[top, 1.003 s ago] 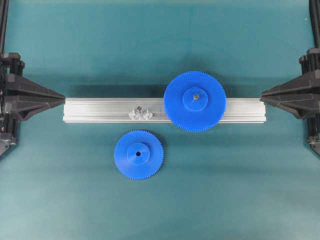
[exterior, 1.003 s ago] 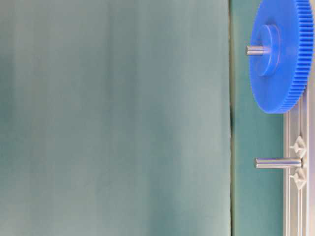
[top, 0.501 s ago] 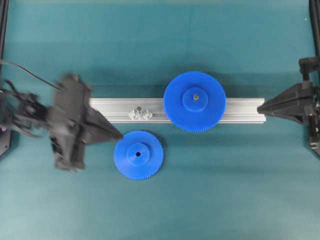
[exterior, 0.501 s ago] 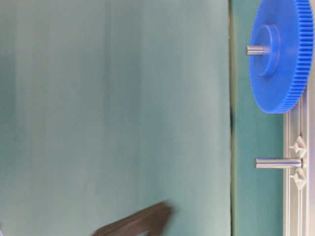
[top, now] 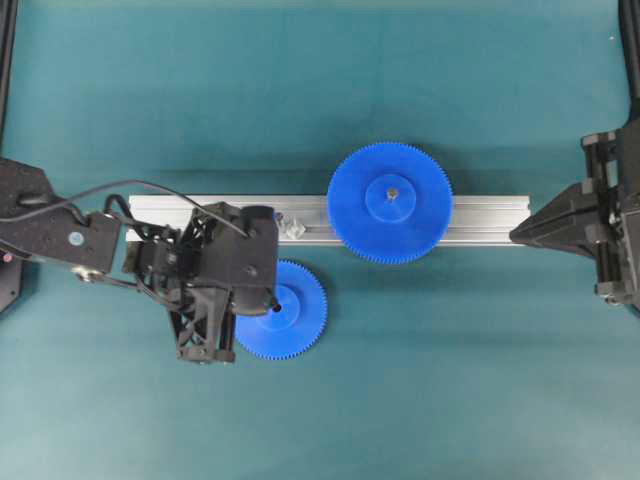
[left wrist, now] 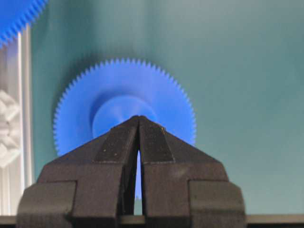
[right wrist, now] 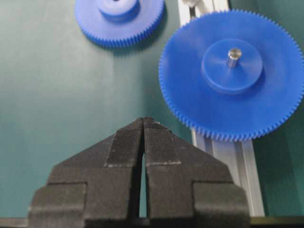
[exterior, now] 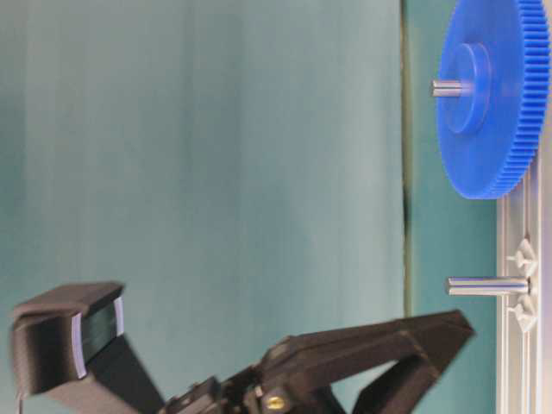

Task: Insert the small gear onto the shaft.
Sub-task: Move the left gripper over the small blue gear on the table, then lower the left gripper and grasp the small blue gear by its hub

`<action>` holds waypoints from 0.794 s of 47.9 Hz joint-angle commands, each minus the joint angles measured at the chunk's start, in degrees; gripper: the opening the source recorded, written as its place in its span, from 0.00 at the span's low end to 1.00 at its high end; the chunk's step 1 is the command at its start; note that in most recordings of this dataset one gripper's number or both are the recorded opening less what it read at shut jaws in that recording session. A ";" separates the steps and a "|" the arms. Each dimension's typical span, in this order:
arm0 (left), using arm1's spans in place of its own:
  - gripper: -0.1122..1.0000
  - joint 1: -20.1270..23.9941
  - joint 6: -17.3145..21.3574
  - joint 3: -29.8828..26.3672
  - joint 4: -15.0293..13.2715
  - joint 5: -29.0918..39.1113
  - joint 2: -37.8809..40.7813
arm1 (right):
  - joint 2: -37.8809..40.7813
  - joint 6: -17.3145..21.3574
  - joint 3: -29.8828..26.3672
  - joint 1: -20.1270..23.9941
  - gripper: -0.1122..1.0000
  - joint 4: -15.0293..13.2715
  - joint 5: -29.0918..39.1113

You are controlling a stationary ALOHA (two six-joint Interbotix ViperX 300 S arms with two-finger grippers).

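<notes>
The small gear (top: 298, 322) lies flat on the teal mat just in front of the rail, with its left part under my left arm. My left gripper (top: 268, 298) hangs over the gear's hub (left wrist: 111, 108). Its tips (left wrist: 138, 118) are shut together with nothing between them. The shaft (exterior: 487, 285) stands bare on the rail, with its clear base (top: 293, 228) just beyond the small gear. My right gripper (top: 515, 236) is shut and empty at the rail's right end, and in the right wrist view (right wrist: 143, 119) it sits short of the large gear.
The larger blue gear (top: 390, 203) sits on its own pin (right wrist: 233, 56) on the aluminium rail (top: 485, 218). The left arm's body and cables (top: 120, 250) cover the rail's left end. Black frame posts (top: 630, 60) line both side edges.
My left arm has swung in from the left edge and now stands over the small gear. The right gripper has come down lower. Neither gear has moved.
</notes>
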 commanded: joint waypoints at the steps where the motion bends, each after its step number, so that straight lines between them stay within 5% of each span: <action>1: 0.16 -0.26 -0.09 -1.58 0.18 0.35 0.09 | 0.26 0.53 -0.44 0.18 0.13 0.00 -0.26; 17: 0.91 -0.18 -5.10 -3.25 0.09 1.76 7.21 | -0.79 0.62 -0.35 0.09 0.13 0.00 -0.09; 38: 0.94 0.26 -5.63 -6.24 0.18 4.48 12.04 | -4.31 1.85 1.58 -0.09 0.13 0.00 -0.09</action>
